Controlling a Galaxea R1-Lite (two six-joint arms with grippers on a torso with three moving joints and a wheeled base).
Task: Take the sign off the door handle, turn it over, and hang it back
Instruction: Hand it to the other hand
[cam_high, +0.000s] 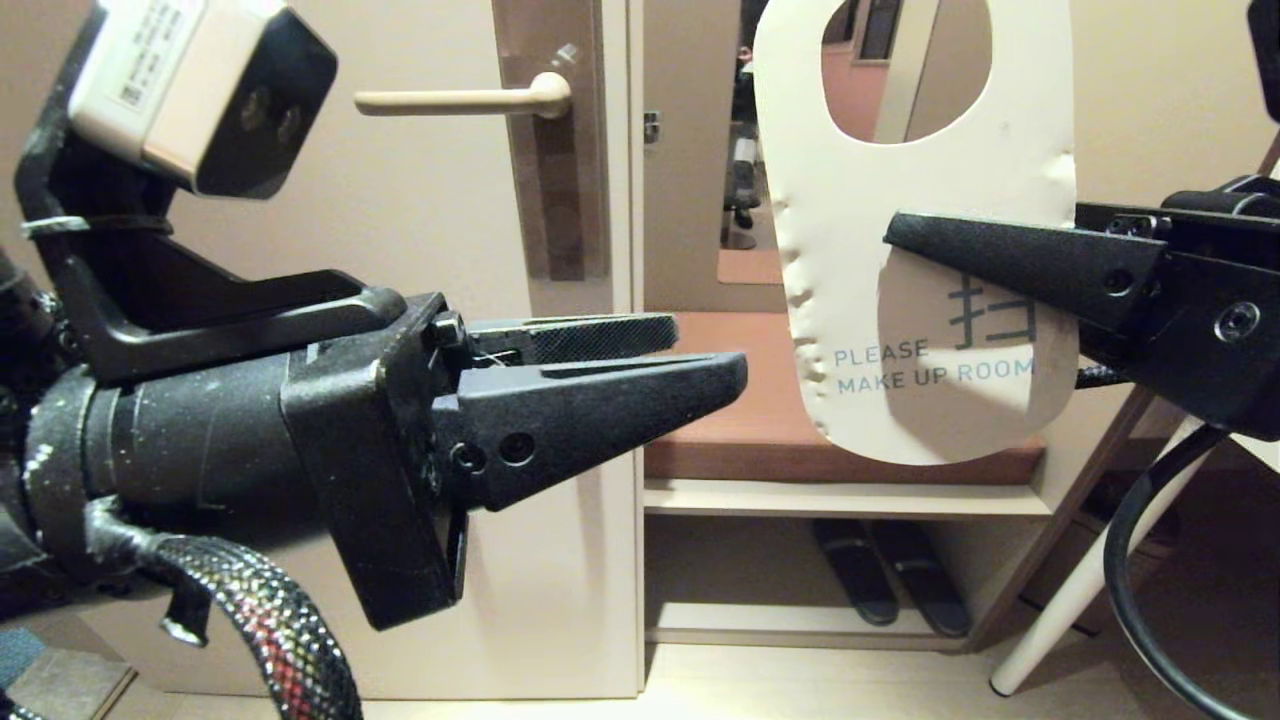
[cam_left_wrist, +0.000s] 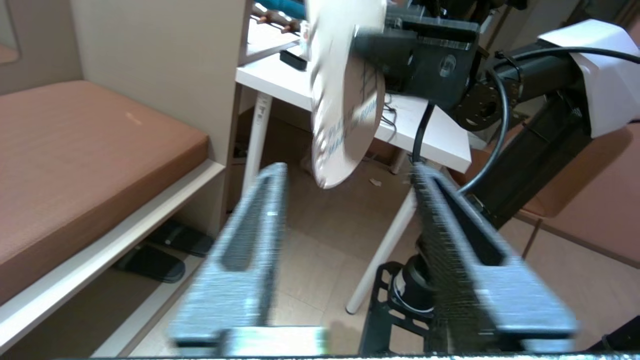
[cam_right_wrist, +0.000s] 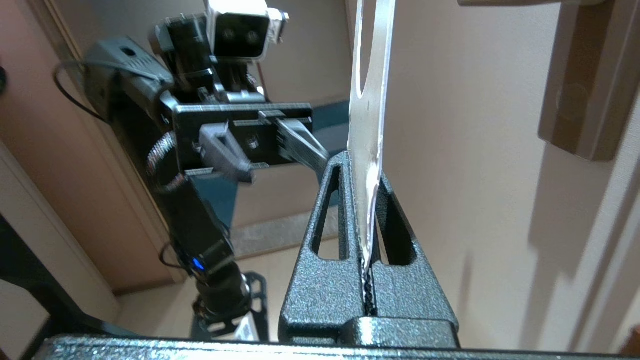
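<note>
Cream card sign (cam_high: 930, 200) with large hole, "PLEASE MAKE UP ROOM" showing, pinched edgewise in right tool (cam_high: 895, 232), well right of bare beige lever door handle (cam_high: 460, 99). Left tool (cam_high: 700, 350) half-open, empty. Risks: thin grip twisting; hole missing lever.

The sign (cam_high: 850, 200) is held upright, clear of the door handle (cam_high: 460, 100), cream face forward, reading "PLEASE MAKE UP ROOM"; the right hand (cam_high: 905, 232) reaches in from the right, clamped on its right edge; the left hand (cam_high: 705, 352) sits level just left of the sign, fingers parted, not touching it; slippers (cam_high: 890, 575) lie under the bench (cam_high: 740, 410).
</note>
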